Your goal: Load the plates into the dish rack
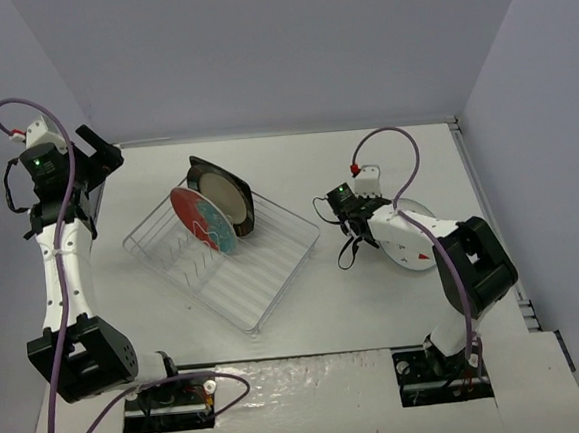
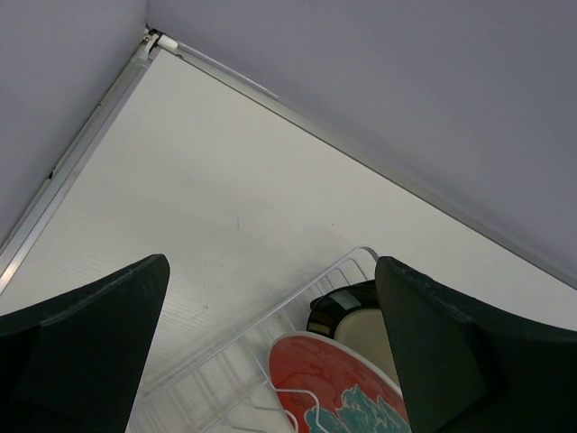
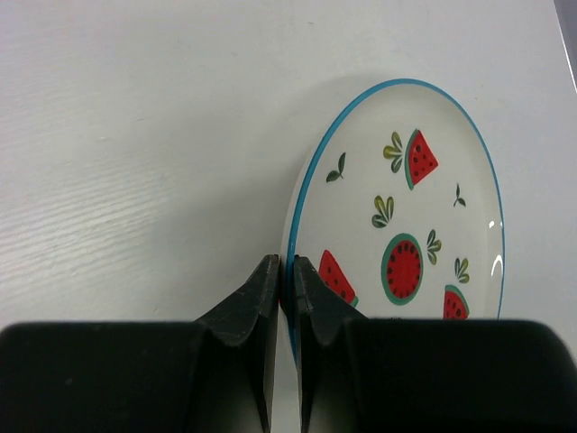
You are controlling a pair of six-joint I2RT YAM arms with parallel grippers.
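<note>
White tabletop (image 1: 377,310) boxed by grey walls (image 1: 256,49); wire dish rack (image 1: 264,279) at centre, 2 plates (image 1: 214,207) upright inside.
Right gripper (image 3: 287,280) pinches the blue rim of the watermelon plate (image 3: 406,207), right of the rack; left gripper (image 2: 270,262) spread wide, empty, far left.

We've got two plates on edge in the wire dish rack (image 1: 260,284) (red-teal floral (image 1: 202,221), black square (image 1: 205,165) with a beige centre); the white watermelon plate (image 3: 406,225) sits outside, to its right.

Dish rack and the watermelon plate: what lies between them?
In the top view: bare table beside the dish rack, then the right gripper with its dangling cable, shut on the rim of the watermelon plate.
</note>
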